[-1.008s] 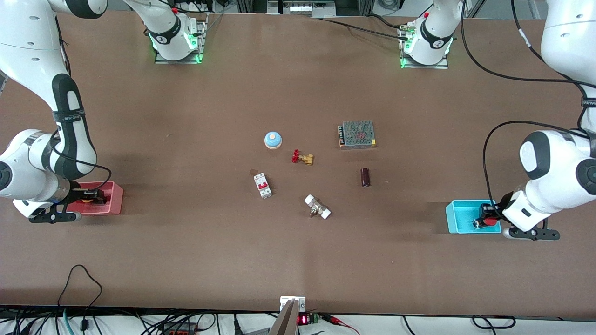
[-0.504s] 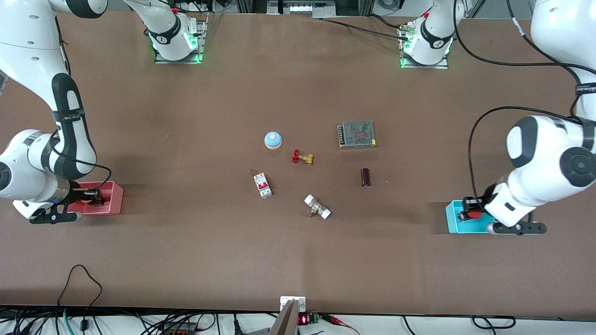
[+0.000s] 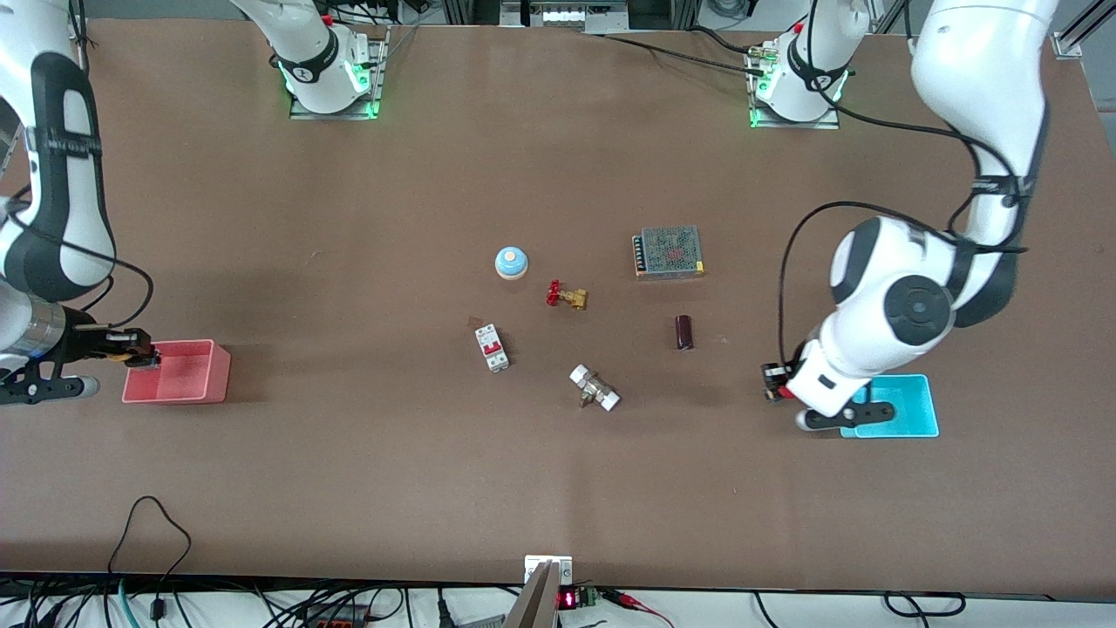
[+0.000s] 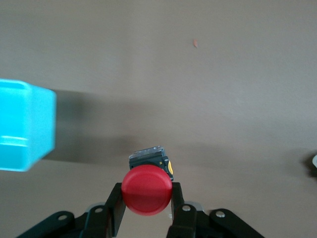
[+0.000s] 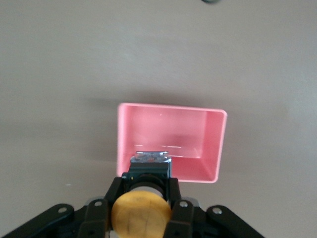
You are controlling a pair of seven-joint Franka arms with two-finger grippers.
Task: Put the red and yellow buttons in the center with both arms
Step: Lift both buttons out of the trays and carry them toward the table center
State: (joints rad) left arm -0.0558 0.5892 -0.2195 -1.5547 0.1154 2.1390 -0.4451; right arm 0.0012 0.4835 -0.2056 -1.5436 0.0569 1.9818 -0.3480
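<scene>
My left gripper [image 3: 772, 382] is shut on the red button [image 4: 147, 190], black body outward. It holds it up over bare tabletop beside the cyan bin [image 3: 907, 406], on the bin's side toward the table's middle; the bin also shows in the left wrist view [image 4: 25, 124]. My right gripper [image 3: 132, 356] is shut on the yellow button [image 5: 141, 213], held up over the outer edge of the pink bin [image 3: 174, 394]. In the right wrist view the pink bin [image 5: 171, 106] lies empty below the button. The centre [image 3: 602, 336] holds a cluster of small parts.
In the middle lie a blue dome on a beige base [image 3: 512, 262], a red-handled brass valve [image 3: 566, 296], a white and red breaker [image 3: 492, 347], a white-capped fitting [image 3: 595, 388], a dark cylinder [image 3: 684, 331] and a meshed power supply [image 3: 669, 251].
The left gripper lifted the red button out of the cyan bin and carried it toward the table's middle. The right gripper rose with the yellow button out of the pink bin, to its outer edge.
</scene>
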